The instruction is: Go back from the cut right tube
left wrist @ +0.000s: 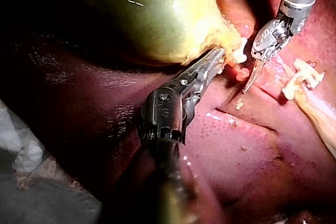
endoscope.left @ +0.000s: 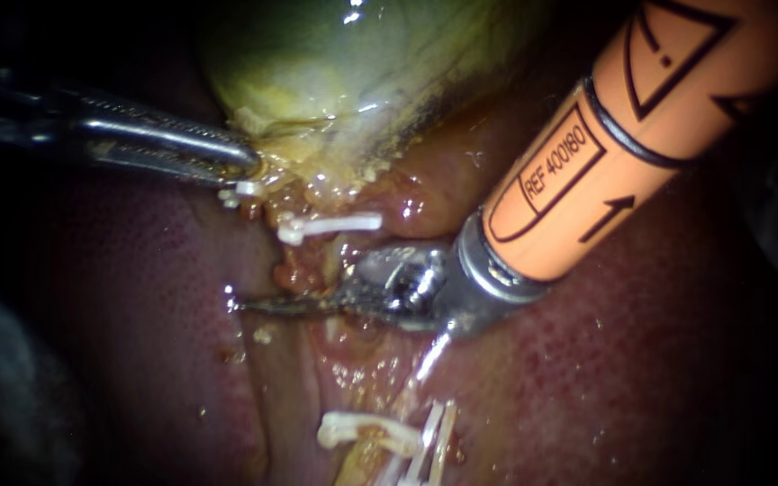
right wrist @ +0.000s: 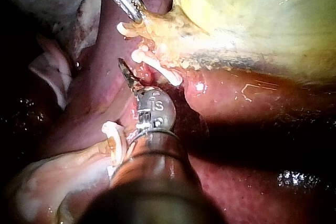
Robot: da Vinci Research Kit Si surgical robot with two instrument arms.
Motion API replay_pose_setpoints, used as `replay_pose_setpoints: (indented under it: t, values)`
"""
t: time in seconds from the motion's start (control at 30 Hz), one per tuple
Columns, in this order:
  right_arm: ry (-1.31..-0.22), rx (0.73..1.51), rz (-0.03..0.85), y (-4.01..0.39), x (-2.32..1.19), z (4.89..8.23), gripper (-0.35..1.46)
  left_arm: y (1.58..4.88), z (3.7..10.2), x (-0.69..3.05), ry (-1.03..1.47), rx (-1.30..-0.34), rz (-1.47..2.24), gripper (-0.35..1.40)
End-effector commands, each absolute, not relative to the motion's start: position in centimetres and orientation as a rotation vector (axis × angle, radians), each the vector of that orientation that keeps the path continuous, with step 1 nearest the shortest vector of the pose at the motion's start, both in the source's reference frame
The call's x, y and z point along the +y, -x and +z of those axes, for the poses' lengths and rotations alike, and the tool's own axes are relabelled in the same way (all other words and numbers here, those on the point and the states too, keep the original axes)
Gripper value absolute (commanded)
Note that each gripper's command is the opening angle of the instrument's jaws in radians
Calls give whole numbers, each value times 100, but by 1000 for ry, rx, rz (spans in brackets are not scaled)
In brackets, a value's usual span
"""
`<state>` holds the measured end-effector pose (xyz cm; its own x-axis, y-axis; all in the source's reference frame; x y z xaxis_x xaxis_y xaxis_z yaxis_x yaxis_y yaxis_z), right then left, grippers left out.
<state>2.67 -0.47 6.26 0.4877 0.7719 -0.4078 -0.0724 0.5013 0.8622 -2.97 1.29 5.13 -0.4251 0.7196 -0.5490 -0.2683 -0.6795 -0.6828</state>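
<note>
The gallbladder is gripped by the left instrument; the right instrument is seemingly held closed, a clip just beside its jaws.

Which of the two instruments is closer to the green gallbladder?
The left instrument. Its jaws grip the gallbladder at its edge; the right instrument, jaws shut, lies lower over the liver, apart from it.

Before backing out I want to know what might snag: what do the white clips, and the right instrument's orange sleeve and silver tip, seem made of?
The small white clips look like matte plastic: opaque, no metallic glint. The smooth orange sleeve on the right instrument is probably a plastic covering, black-printed. Its silver hinged tip looks like polished metal: sharp bright highlights.
</note>
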Motion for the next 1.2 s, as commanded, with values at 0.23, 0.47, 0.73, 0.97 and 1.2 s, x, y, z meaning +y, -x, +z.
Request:
replay_pose_setpoints:
  t: [0.23,0.47,0.73,0.97,1.2]
  values:
    - [-883,919,610,-270,-49,621,129,297,514,129,1163,-679,2127,-35]
    - [-884,919,609,-269,-51,619,134,296,513,130,1163,-680,2127,-35]
    - [-647,1007,442,-242,-68,601,138,293,515,133,1163,-679,2128,-35]
    - [-313,1008,334,-202,-62,589,143,291,519,134,1164,-680,2129,-35]
    - [-214,970,313,-145,-38,570,143,291,519,134,1164,-680,2129,-35]
